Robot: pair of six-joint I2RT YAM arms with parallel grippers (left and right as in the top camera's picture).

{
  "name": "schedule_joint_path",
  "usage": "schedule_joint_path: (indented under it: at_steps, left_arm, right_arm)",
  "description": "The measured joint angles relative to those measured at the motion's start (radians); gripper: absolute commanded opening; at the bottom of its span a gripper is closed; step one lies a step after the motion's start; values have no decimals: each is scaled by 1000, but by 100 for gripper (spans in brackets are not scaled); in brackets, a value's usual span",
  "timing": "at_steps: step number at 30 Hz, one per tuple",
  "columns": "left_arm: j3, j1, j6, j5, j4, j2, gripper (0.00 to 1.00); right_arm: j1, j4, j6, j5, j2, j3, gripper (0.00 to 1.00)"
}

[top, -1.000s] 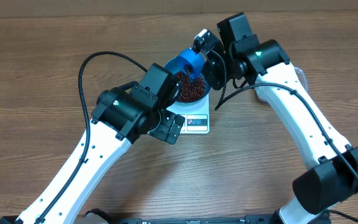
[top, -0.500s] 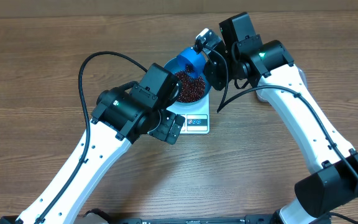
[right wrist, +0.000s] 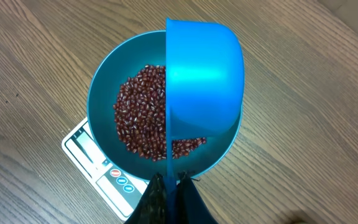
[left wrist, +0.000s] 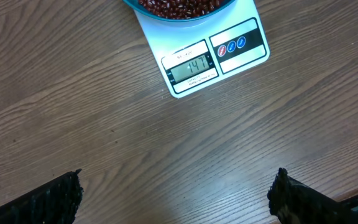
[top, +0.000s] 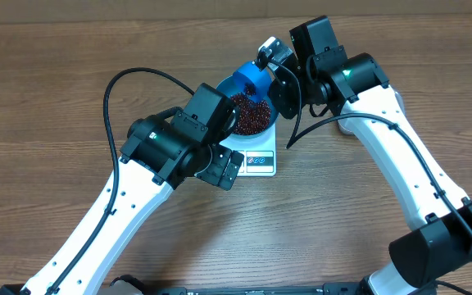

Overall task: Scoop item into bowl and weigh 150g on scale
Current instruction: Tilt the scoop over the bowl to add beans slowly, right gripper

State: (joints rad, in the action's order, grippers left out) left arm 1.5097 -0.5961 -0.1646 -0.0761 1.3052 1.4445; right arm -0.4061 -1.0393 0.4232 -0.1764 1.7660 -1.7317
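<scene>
- Slightly shifted since a second ago, your right gripper (right wrist: 166,183) clenches the scoop (right wrist: 204,74) by its handle; your left gripper (left wrist: 178,196) hangs released, its camera facing the display (left wrist: 192,66).
- Your scale (left wrist: 241,25) carries the bowl (right wrist: 101,93), apparently reading 147.
- Your scoop is rolled sideways, long axis toward the gripper, mouth facing the beans (right wrist: 138,112) heaped in the bowl, likely for trickling.

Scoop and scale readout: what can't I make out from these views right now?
- Inside of the scoop: the right wrist view shows only its outer shell, so how many beans are left in it is hidden.
- The scale display: too small overhead, pale and unreadable in the right wrist view, small digits in the left wrist view.
- The bowl: cut off by the top edge in the left wrist view.
</scene>
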Motion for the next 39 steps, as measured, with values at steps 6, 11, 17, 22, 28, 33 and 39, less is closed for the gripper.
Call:
schedule_joint_path:
  at_steps: [6, 11, 17, 22, 28, 33, 39]
  left_arm:
    - [0, 0, 0, 0, 0, 0, 100]
    - [0, 0, 0, 0, 0, 0, 100]
    - [0, 0, 0, 0, 0, 0, 99]
    - [0, 0, 0, 0, 0, 0, 100]
    - [0, 0, 0, 0, 0, 0, 99]
    - [0, 0, 0, 0, 0, 0, 100]
    - [0, 0, 0, 0, 0, 0, 100]
  right_arm:
    - [7, 7, 1, 0, -1, 0, 4]
    - [9, 8, 0, 0, -1, 0, 4]
    - [2, -11, 1, 0, -17, 0, 4]
    - [5, -4, 1, 0, -22, 0, 4]
    - [5, -5, 0, 0, -22, 0, 4]
    - [5, -8, 0, 0, -22, 0, 4]
    - [5, -8, 0, -2, -22, 0, 4]
